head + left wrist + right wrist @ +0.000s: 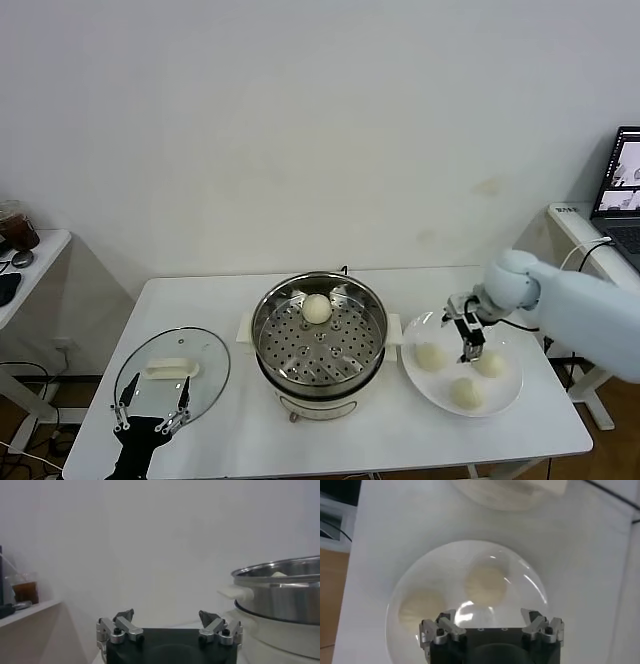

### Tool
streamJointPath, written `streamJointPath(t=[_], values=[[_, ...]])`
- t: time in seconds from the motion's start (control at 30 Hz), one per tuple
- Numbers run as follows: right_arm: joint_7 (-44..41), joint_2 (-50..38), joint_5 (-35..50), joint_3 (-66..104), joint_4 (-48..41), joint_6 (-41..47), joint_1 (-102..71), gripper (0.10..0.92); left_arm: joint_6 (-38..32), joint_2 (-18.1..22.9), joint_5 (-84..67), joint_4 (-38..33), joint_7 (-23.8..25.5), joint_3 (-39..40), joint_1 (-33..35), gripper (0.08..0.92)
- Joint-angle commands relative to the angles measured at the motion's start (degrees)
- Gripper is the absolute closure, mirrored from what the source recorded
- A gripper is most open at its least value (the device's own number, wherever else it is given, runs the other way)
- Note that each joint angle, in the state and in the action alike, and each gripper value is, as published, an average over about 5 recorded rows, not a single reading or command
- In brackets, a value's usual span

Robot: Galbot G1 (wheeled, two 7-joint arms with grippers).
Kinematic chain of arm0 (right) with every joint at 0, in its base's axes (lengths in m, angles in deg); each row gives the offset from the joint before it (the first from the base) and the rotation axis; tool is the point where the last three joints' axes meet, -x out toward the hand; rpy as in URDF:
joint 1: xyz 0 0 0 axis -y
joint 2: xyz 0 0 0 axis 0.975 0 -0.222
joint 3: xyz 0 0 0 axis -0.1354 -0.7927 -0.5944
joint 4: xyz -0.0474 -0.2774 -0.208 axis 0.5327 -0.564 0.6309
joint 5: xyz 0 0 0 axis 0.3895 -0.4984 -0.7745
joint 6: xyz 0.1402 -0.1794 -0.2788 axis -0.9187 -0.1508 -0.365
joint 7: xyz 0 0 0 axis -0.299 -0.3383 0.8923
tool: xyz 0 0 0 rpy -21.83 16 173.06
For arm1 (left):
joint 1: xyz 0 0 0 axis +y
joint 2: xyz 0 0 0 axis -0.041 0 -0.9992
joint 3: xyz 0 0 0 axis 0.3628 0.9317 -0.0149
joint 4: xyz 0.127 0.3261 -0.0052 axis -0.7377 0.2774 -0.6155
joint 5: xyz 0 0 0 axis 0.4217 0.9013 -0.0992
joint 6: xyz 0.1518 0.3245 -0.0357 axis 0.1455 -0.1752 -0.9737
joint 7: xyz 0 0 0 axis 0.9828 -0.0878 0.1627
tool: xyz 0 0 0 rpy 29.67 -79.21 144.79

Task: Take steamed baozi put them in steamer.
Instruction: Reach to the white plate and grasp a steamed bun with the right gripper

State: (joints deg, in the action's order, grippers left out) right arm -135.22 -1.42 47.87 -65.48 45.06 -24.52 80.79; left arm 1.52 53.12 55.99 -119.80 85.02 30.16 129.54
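The steamer (320,340) stands mid-table, with one steamed baozi (316,309) resting on its perforated tray. Three more baozi (431,356) (490,364) (465,393) lie on the white plate (425,385) to its right. My right gripper (472,350) hangs open just above the plate, between the two rear buns. In the right wrist view its open jaws (490,617) sit over the plate (445,565), with one baozi (485,583) straight ahead and another (420,610) off to one side. My left gripper (150,415) waits open and empty at the front left; its wrist view (167,616) shows the steamer (280,597) beside it.
A glass lid with a white handle (172,375) lies on the table under the left gripper. A laptop (625,190) sits on a side desk at the far right. A cup (15,228) stands on another small table at the far left.
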Motion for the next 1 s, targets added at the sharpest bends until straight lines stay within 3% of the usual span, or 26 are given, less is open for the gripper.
streamJointPath(t=[0.03,0.47,1.0], values=[[0.5,4.0,-3.7,6.0,-4.9,0.3,-9.2,0.203,0.1,0.0,0.0,0.1,0.0,-0.1,0.0,0.177],[1.4,8.0,-4.3,6.9,-9.7,-0.2,-10.0,0.212,0.0,-0.1,-0.1,0.2,-0.2,-0.6,-0.2,0.177],[1.2,8.4,-3.9,7.3,-9.4,0.3,-8.9,0.457,-0.1,0.2,-0.1,0.0,-0.3,-0.6,0.0,0.177]])
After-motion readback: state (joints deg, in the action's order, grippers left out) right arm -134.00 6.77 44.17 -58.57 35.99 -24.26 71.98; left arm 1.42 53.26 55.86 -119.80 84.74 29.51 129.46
